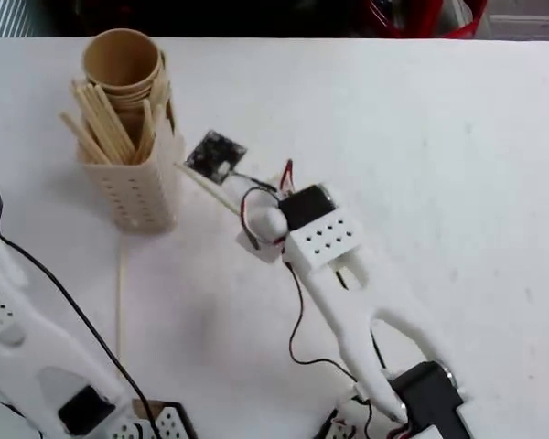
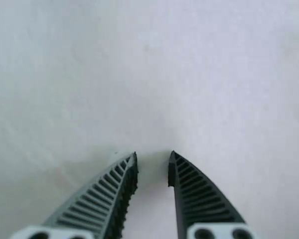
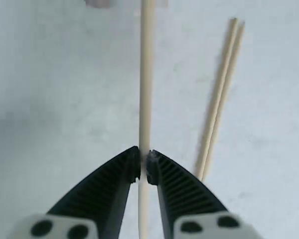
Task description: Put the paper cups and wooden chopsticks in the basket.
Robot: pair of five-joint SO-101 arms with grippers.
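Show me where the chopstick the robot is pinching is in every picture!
High view: the chopstick slants between the basket and the right arm.
Right wrist view: pinched in the right gripper, pointing away from the camera.
Left wrist view: the left gripper faces the table.
Shared landmark: the white table.

The white table point(image 1: 439, 137) carries a perforated basket point(image 1: 146, 197) standing toward its far left. Near the basket's foot, wooden chopsticks point(image 1: 121, 302) lie flat on the table.
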